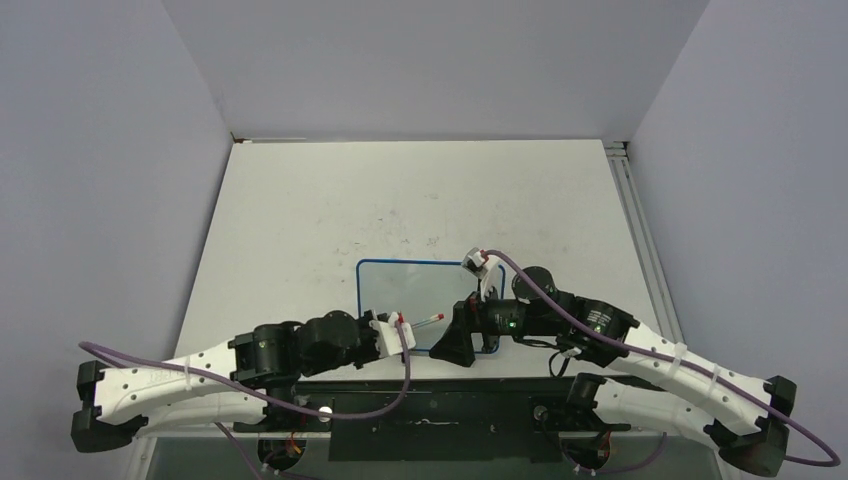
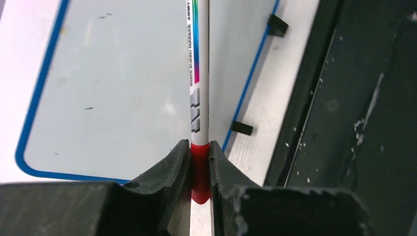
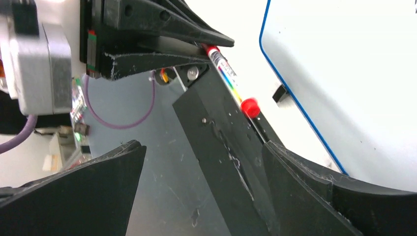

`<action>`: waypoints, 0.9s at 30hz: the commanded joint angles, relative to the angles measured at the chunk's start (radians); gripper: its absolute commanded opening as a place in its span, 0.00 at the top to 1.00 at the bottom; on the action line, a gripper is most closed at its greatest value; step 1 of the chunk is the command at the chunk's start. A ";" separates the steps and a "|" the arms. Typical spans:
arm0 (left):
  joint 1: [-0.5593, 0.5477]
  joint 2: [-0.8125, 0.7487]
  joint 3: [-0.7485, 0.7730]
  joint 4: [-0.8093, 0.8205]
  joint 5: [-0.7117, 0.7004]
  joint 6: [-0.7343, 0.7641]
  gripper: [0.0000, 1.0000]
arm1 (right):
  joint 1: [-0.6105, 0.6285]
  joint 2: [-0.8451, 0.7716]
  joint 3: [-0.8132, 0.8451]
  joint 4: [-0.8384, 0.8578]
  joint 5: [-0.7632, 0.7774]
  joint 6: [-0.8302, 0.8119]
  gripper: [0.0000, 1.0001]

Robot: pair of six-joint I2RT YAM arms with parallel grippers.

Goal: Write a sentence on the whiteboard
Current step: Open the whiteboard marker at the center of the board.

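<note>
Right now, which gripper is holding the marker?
The left gripper: its jaws are closed on the red end of the marker, which points out over the whiteboard. The right gripper stands wide open, holding nothing.

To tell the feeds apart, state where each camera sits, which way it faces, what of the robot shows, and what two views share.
Top external: above and behind the robot, looking down on the whiteboard; left arm and right arm show.
Left wrist: on the left arm, looks along the marker over the whiteboard; left gripper, shut on it, shows.
Right wrist: on the right arm, faces the left gripper; open right gripper shows.
Shared: both wrist views show marker and whiteboard.
</note>
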 commanded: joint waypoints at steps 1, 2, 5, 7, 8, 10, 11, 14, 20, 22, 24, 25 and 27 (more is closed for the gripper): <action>0.107 -0.032 0.000 0.154 0.153 0.010 1.00 | -0.002 -0.018 -0.069 0.244 0.048 0.092 0.14; 0.118 -0.031 -0.003 0.155 0.176 0.010 1.00 | -0.001 -0.008 -0.077 0.265 0.035 0.098 0.17; 0.122 -0.014 -0.001 0.146 0.197 0.010 1.00 | 0.006 0.025 -0.086 0.313 0.018 0.105 0.21; 0.122 0.000 0.001 0.143 0.222 0.009 1.00 | 0.007 0.038 -0.080 0.313 0.026 0.093 0.21; 0.122 0.004 0.001 0.144 0.234 0.009 1.00 | 0.007 0.045 -0.072 0.300 0.034 0.085 0.21; 0.122 0.014 0.002 0.144 0.250 0.009 1.00 | 0.006 0.065 -0.053 0.267 0.041 0.064 0.21; 0.122 0.018 0.003 0.143 0.259 0.007 1.00 | 0.005 0.080 -0.040 0.248 0.039 0.052 0.21; 0.122 0.038 0.008 0.140 0.272 0.006 1.00 | 0.005 0.133 -0.014 0.220 0.009 0.021 0.24; 0.122 0.052 0.009 0.136 0.273 0.006 1.00 | 0.005 0.177 -0.009 0.244 -0.042 0.009 0.37; 0.122 0.054 0.010 0.137 0.273 0.006 1.00 | 0.004 0.174 -0.014 0.264 -0.047 0.014 0.39; 0.122 0.056 0.010 0.135 0.270 0.005 1.00 | 0.002 0.178 -0.019 0.284 -0.062 0.019 0.45; 0.122 0.057 0.010 0.134 0.269 0.004 1.00 | 0.001 0.180 -0.021 0.290 -0.069 0.021 0.47; 0.122 0.062 0.010 0.133 0.273 0.004 1.00 | 0.001 0.186 -0.022 0.294 -0.077 0.023 0.51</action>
